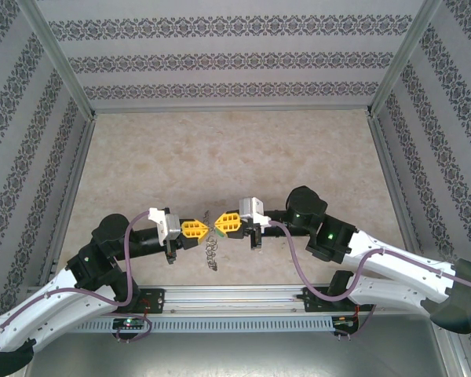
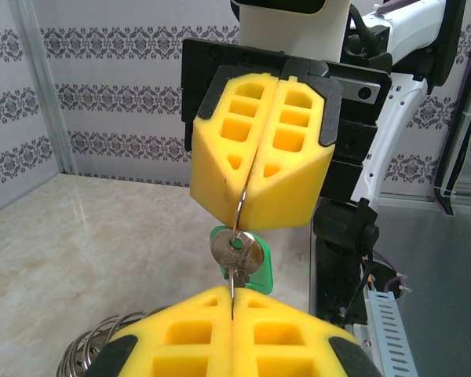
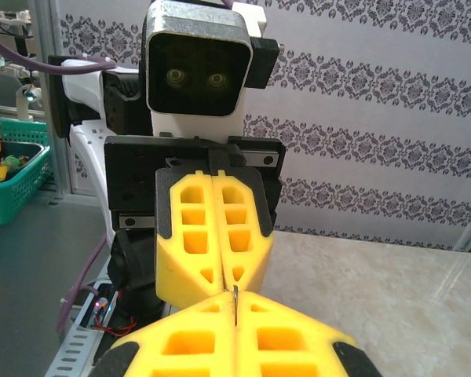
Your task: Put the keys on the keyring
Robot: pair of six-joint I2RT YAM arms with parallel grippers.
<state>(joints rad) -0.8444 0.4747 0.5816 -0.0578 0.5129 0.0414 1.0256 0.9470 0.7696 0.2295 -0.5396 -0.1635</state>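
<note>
risk: tugging unevenly and springing green-tagged key [image 2: 237, 255] loose while pinching keyring wire in left gripper [image 2: 232, 305] and clamping the key's wire [image 2: 241, 206] loop in right gripper [image 2: 255, 200], tip to tip above table [image 1: 220, 149]

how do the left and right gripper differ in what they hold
The left gripper pinches the keyring by its wire; the right gripper pinches a thin wire loop through the key's head. The keyring hangs beside the left gripper, away from the right gripper. Both are shut, tips facing.
</note>
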